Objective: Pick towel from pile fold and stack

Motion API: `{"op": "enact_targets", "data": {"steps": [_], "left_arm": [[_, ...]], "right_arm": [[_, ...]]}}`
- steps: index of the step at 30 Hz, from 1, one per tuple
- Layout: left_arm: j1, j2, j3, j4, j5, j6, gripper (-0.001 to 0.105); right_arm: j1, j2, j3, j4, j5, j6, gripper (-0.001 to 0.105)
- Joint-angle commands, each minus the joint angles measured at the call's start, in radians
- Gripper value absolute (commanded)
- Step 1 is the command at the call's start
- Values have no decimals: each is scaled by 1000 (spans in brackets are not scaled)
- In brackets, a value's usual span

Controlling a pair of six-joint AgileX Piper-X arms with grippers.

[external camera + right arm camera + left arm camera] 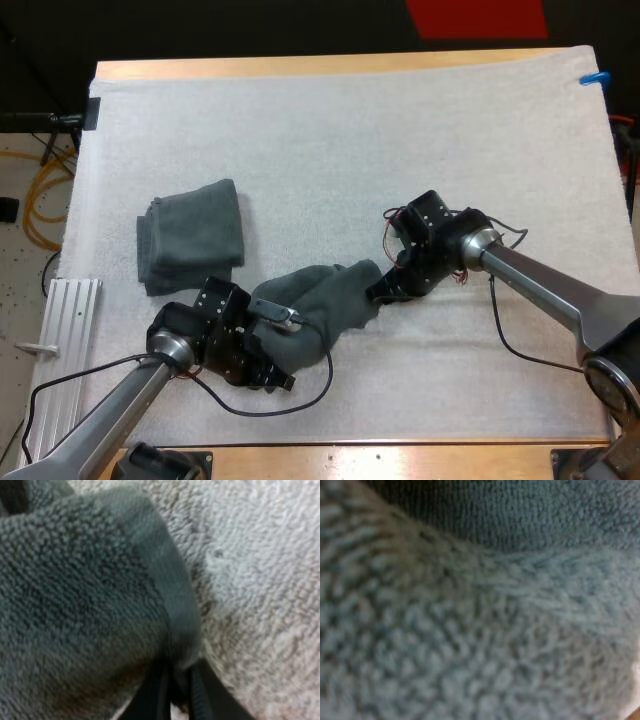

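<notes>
A crumpled dark grey-green towel (318, 303) lies bunched on the white mat (350, 140), stretched between my two grippers. My left gripper (268, 362) is shut on the towel's near left end, and the towel's pile (480, 610) lies right against that arm's camera. My right gripper (383, 288) is at the towel's right tip. In the right wrist view my right gripper (179, 696) is shut on the towel's hemmed edge (170, 605), with a black finger (150, 700) on each side of the hem. A folded towel (190, 238) lies flat to the left.
A ribbed metal plate (68, 315) sits off the mat's left edge. The wooden table's front edge (400, 455) runs close behind my left arm. The mat stretches bare behind and to the right of the towels.
</notes>
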Motion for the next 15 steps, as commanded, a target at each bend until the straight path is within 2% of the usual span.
{"op": "enact_targets", "data": {"steps": [1,6,9,14,15], "left_arm": [[3,-11,-20,21,-5,3,0],[3,-11,-115,67,55,3,0],[3,-11,-207,95,97,3,0],[3,-11,-370,133,245,3,0],[3,-11,-384,136,254,3,0]], "right_arm": [[6,-31,6,-8,-20,-4,0],[6,-161,6,-50,73,-6,0],[6,-255,6,-52,100,-6,0],[6,-417,6,-43,147,-4,0],[6,-437,6,-42,157,0,0]]}}
